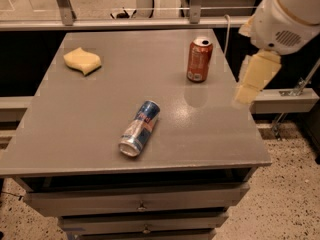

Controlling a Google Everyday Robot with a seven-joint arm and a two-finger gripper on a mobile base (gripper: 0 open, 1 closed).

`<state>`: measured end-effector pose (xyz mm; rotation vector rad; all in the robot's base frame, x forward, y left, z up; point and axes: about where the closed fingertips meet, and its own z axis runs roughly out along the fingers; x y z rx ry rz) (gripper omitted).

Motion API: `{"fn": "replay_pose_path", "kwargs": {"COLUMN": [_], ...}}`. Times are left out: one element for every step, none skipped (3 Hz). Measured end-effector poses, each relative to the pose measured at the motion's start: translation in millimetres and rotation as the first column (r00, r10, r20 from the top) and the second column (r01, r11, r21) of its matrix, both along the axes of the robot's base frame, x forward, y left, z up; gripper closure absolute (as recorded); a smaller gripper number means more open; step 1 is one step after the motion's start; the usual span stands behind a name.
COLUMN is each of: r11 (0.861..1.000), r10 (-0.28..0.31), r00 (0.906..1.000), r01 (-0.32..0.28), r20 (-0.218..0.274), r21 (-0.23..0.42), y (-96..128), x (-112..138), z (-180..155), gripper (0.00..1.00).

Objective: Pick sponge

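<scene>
Saw a gray table with three things on top. Found the sponge at ten o'clock on the table, near the far left corner. Lay flat there, pale yellow with wavy edges, touching nothing else.

Spotted a red can standing upright at one o'clock. Spotted a blue and silver can lying on its side near the middle, a little toward six o'clock. Pointed one end to one o'clock and the other to seven o'clock. Stayed well apart from both the sponge and the red can.

Found the pincer at three o'clock, up in the air just past the right edge of the table. Looked pale yellow and blocky, pointing down, under a big white arm. Was released, not clenched. Hung near the red can and well apart from the sponge, all the way across the table.

Saw drawers under the table top and a speckled floor below.
</scene>
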<state>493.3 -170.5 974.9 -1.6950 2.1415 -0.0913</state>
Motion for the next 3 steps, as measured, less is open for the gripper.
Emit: {"fn": "replay_pose_path", "kwargs": {"r11": [0.995,0.972,0.972], "r10": [0.003,0.024,0.024], "r00": [1.0000,0.9997,0.9997], "r01": [-0.004,-0.022,-0.022], "r20": [0.004,-0.007,-0.007], "r21": [0.102,0.232,0.232], "y": [42,99,99], "x": [45,84,84], "z": [-9,-16,-16], "gripper": [0.00,0.00,0.00]}}
